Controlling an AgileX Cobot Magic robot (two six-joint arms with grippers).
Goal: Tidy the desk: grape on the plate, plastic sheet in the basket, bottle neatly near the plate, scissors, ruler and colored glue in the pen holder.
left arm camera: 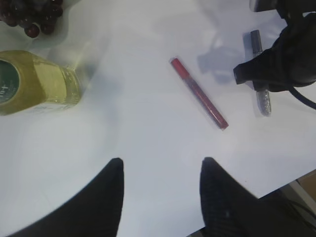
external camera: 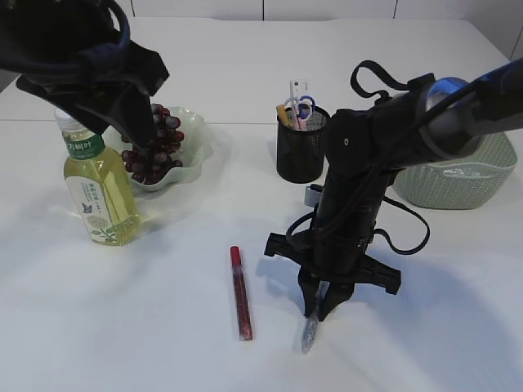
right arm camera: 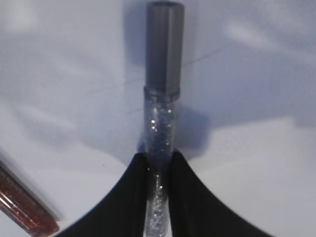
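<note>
Nearest the lens, the right claw (right arm camera: 158,197) is clamped on the silver glue tube (right arm camera: 160,123), both fingertips (right arm camera: 133,197) touching its clear barrel, grey cap pointing away. The tube lies flat on the desk (external camera: 122,327), just beside the red glue tube (external camera: 241,292). We judge the grip thin: the round barrel could roll or pivot on lifting and miss the pen holder (external camera: 299,151), which already holds scissors. The left claw (left arm camera: 160,197) hangs released and empty above the bottle (external camera: 100,186). Grapes (external camera: 155,145) are on the plate (external camera: 196,151).
</note>
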